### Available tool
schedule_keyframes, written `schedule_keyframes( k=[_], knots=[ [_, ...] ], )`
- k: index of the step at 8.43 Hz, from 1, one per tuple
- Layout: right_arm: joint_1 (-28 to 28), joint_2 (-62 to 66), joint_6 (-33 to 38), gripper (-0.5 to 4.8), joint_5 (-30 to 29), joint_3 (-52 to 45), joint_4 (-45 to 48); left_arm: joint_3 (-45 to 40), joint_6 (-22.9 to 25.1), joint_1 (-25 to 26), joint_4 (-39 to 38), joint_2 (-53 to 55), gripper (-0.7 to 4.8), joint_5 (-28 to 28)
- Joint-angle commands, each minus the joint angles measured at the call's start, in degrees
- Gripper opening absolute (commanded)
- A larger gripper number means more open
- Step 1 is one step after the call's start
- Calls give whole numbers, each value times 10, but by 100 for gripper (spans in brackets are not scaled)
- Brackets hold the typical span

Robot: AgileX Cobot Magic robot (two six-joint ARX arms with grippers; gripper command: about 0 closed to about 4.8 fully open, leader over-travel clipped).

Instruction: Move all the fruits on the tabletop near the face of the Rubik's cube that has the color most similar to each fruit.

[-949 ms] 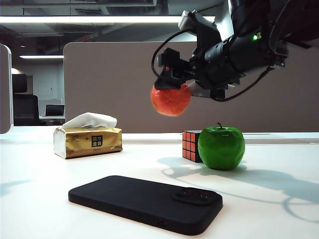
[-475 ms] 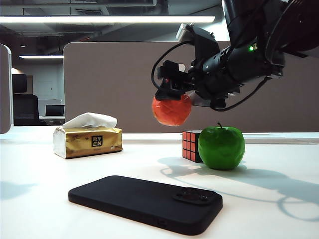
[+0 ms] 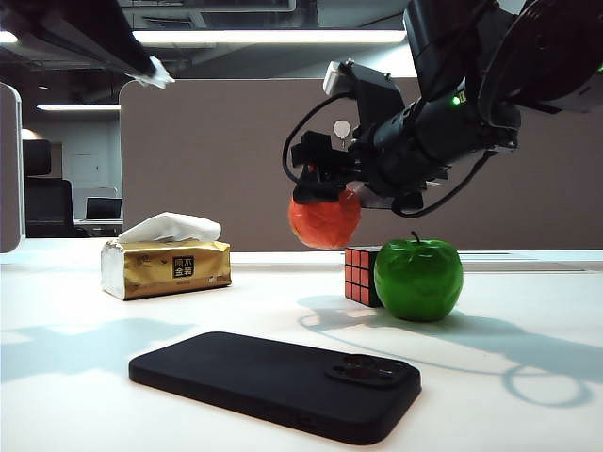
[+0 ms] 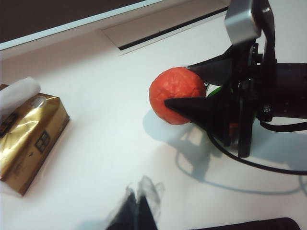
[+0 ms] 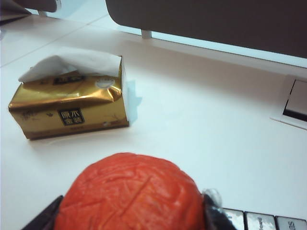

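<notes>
Right gripper [image 3: 320, 188] clamps the orange-red fruit [image 3: 324, 220] and has carried it lower over the last second; it now hangs just above the cube [image 3: 362, 275], on its red-face side. Release looks close. Left gripper [image 4: 136, 211] has come into view high, well away from the cube; blurred, but shut. Green apple [image 3: 418, 279] touches the cube's other side. Count: two fruits, one cube, one tissue box [image 3: 167, 266], one phone [image 3: 275, 381].

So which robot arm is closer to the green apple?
The right. Its end effector holds the orange-red fruit near the green apple; the left end effector hangs far away, high up.
</notes>
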Motion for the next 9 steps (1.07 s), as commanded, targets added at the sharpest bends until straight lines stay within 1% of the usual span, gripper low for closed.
schedule_keyframes(
  k=[1,2,3,4,5,9],
  knots=[
    [0,-2,-2,309,5,3,-7,-1,-9,0,54,48,-5,32],
    [0,-2,-2,309,29,3,-7,-1,-10,0,76,59,-5,33],
    [0,-2,-2,309,29,5,-7,-1,-11,0,80,69,-5,45],
    [0,-2,-2,309,29,8,-3,-1,-12,0,82,81,-5,45],
    [-1,-2,-2,309,28,20,-8,-1,-13,0,103,91,-5,56],
    [-1,-1,-2,309,28,20,-27,-1,-13,0,106,92,-5,60]
  ],
)
